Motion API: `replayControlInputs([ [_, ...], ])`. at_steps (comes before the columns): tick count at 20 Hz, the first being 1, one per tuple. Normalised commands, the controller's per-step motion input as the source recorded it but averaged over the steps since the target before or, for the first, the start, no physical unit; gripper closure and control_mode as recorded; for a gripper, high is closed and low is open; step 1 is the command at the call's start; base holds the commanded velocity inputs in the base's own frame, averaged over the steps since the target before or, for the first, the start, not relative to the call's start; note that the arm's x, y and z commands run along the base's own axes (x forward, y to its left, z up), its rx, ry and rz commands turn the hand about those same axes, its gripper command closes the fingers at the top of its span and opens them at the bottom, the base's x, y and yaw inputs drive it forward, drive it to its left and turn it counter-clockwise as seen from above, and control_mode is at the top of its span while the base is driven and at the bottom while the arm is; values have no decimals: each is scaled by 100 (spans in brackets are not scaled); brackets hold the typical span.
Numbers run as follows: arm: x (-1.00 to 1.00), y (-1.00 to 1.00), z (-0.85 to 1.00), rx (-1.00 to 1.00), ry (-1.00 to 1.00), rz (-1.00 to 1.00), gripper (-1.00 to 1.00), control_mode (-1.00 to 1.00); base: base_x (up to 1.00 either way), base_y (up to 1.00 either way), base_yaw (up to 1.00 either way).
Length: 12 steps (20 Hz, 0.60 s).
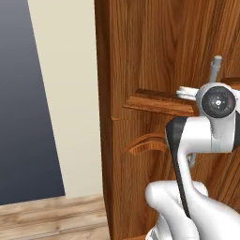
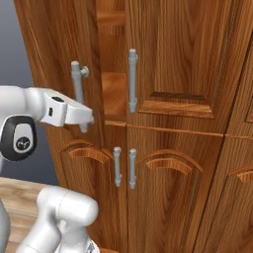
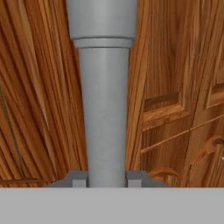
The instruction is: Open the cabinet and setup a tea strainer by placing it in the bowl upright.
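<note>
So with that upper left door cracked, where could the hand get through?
Between the upper left door and the right door's handle, a narrow gap shows shelves. The gripper straddles the left handle, crowding that edge. The lower doors are shut.

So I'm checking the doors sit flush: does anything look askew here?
Yes. The upper left door of the cabinet stands ajar, leaving a gap that shows a shelf. That is the task under way, not damage: the pincer is around the door's handle. The other doors sit flush.
</note>
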Motion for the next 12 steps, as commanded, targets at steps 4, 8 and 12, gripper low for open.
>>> replayControlInputs([
  [4, -100, 57, 9, 0, 0, -22, 100, -100, 0, 0, 0],
  [8, -100, 68, 0, 0, 0, -16, 100, -100, 0, 0, 0],
  [12, -96, 73, 0, 0, 3, -4, 100, -100, 0, 0, 0],
])
